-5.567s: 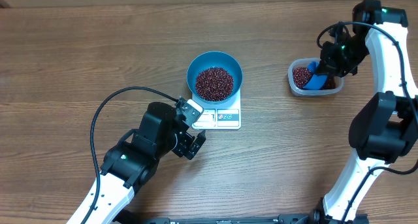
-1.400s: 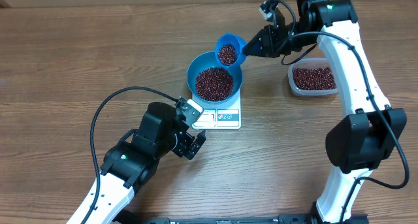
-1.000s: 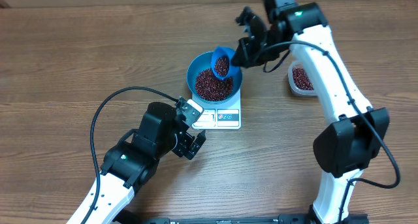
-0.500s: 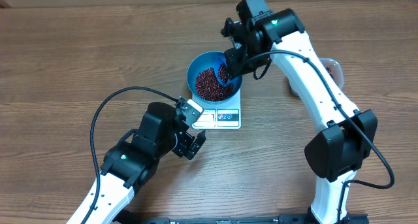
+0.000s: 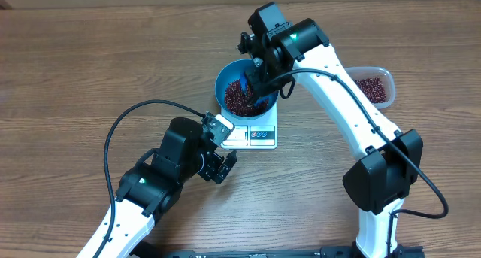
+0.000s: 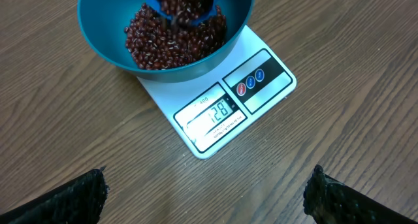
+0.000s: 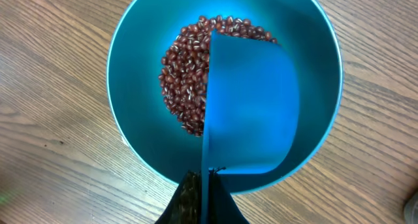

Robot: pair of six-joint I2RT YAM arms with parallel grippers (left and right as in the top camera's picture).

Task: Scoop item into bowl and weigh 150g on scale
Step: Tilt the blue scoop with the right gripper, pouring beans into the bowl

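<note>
We see the scoop (image 7: 251, 106) turned with its smooth blue back toward the right wrist camera. Its long axis runs from the handle at 6 o'clock to the mouth at 12 o'clock, and it is tipped down inside the bowl (image 7: 127, 100). In the left wrist view its open face shows at the top edge, with beans (image 6: 173, 44) in it and beneath it.

The right arm (image 5: 346, 100) rises from 5 o'clock on the table (image 5: 90, 62) and bends over to the bowl, its wrist above the 1 o'clock rim. The right gripper (image 7: 204, 198) is clenched on the scoop's handle. The left arm (image 5: 150, 183) lies folded at 7 o'clock. The left gripper (image 5: 225, 149) is released, jaws spread wide, facing the scale (image 6: 261, 74) from nearby without touching it.

The beans are glossy, dark red-brown and heaped across the bowl's bottom. The light blue bowl sits on the white scale, and the display (image 6: 212, 113) at the bowl's 6 o'clock side in the overhead view reads 128. A clear tub (image 5: 372, 83) holding more beans stands at 3 o'clock from the bowl, partly behind the right arm
</note>
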